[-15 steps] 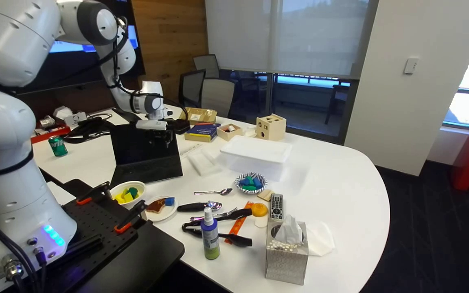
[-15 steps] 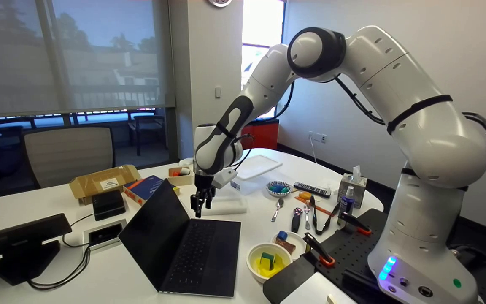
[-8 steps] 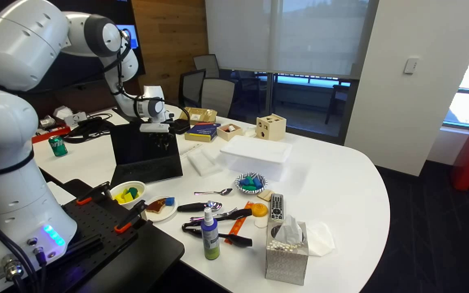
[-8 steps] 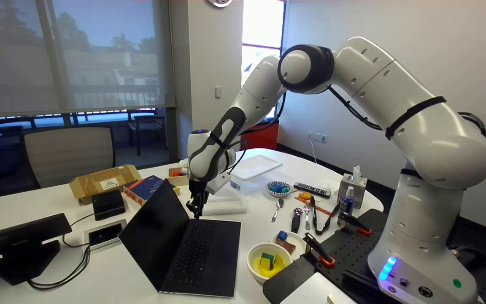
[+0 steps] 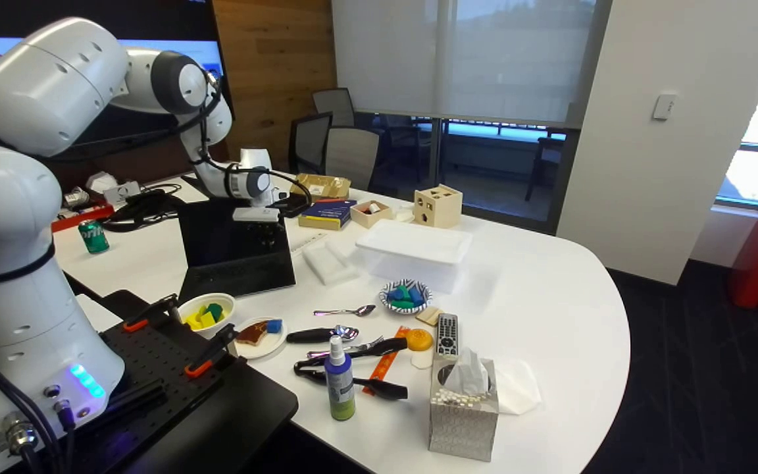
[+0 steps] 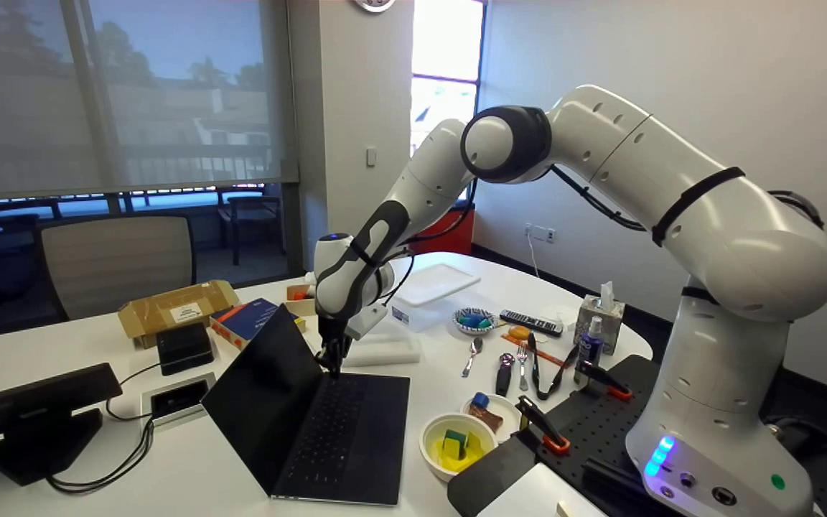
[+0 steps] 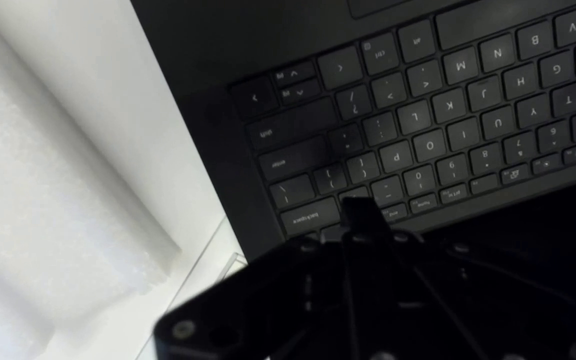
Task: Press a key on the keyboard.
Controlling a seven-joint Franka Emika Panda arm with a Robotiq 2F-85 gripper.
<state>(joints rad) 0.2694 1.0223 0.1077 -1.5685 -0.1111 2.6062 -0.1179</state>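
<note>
A black laptop stands open on the white table, and its keyboard (image 7: 430,145) fills much of the wrist view, lettering upside down. My gripper (image 7: 360,202) is shut with nothing between its fingers. In the wrist view the joined fingertips cover part of the key beside the backspace key (image 7: 309,216), close to the top key row. Whether they touch the key I cannot tell. In an exterior view the gripper (image 6: 333,368) points down at the keyboard's (image 6: 327,431) far end, near the screen's (image 6: 263,402) base. The dark screen behind makes the gripper (image 5: 268,241) hard to see in an exterior view.
The raised laptop screen stands right beside the gripper. A translucent white package (image 6: 381,350) lies close to the laptop's far end. A bowl with sponges (image 6: 456,449) sits by its front edge. A blue book (image 5: 328,212) and a lidded plastic box (image 5: 413,253) are on the table.
The gripper has come down toward the keyboard and shifted slightly. Its fingers, apart a second ago, have come together. The laptop has not moved.
</note>
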